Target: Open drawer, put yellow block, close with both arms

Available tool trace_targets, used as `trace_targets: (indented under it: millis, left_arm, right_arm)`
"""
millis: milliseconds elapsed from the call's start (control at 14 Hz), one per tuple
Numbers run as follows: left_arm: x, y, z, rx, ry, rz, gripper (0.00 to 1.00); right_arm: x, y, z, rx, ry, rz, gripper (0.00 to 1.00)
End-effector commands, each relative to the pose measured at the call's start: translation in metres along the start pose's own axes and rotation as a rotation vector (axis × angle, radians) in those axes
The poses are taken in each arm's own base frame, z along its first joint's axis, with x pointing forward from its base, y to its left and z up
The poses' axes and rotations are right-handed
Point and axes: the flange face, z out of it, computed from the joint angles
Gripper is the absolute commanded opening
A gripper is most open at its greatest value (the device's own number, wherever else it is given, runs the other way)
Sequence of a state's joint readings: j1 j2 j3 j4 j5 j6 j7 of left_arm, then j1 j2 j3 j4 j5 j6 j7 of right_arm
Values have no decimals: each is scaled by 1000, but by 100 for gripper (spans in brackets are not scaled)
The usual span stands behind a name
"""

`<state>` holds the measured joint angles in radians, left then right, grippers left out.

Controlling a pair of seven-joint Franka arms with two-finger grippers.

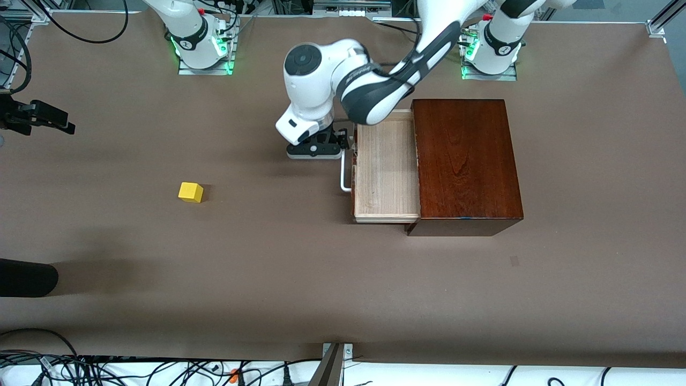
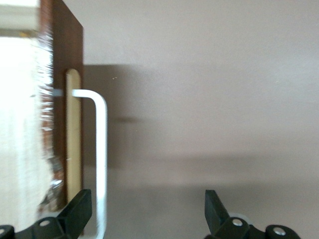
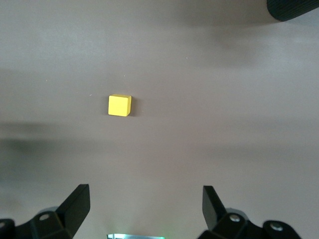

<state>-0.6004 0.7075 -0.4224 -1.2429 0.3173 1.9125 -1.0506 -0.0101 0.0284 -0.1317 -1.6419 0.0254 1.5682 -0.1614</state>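
Front view shows the drawer [image 1: 387, 170] pulled out, the left hand [image 1: 316, 146] released beside its white handle [image 1: 344, 177]. The yellow block [image 1: 191, 192] sits well apart on the bench [image 1: 268, 268] — the right hand [image 3: 144, 209], spread wide above, should descend squarely astride it.

I see the yellow block [image 1: 191, 192] as plain bright yellow on a flat grey-brown table [image 1: 268, 279]. The box [image 1: 466, 161] is glossy mahogany with a dark wood grain running through its top, and the drawer [image 1: 387, 171] shows pale, lightly streaked wood inside. Its handle [image 1: 344, 179] is white. Both arms are white with black joint sections; the left gripper [image 1: 316, 146] and right gripper [image 3: 145, 209] are black, and the 2 bases glow green.
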Motion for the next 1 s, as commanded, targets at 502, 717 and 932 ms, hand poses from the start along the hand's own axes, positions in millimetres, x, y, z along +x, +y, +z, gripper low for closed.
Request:
trace_targets:
  millis: [502, 717, 932]
  left_arm:
    - [77, -223, -180, -71, -126, 1, 100]
    - [98, -297, -213, -102, -123, -13, 100]
    - [110, -360, -227, -91, -130, 17, 100]
  right_arm:
    - [4, 1, 2, 3, -5, -3, 100]
    - [17, -9, 27, 3, -59, -12, 100]
    - [36, -38, 82, 6, -183, -58, 100]
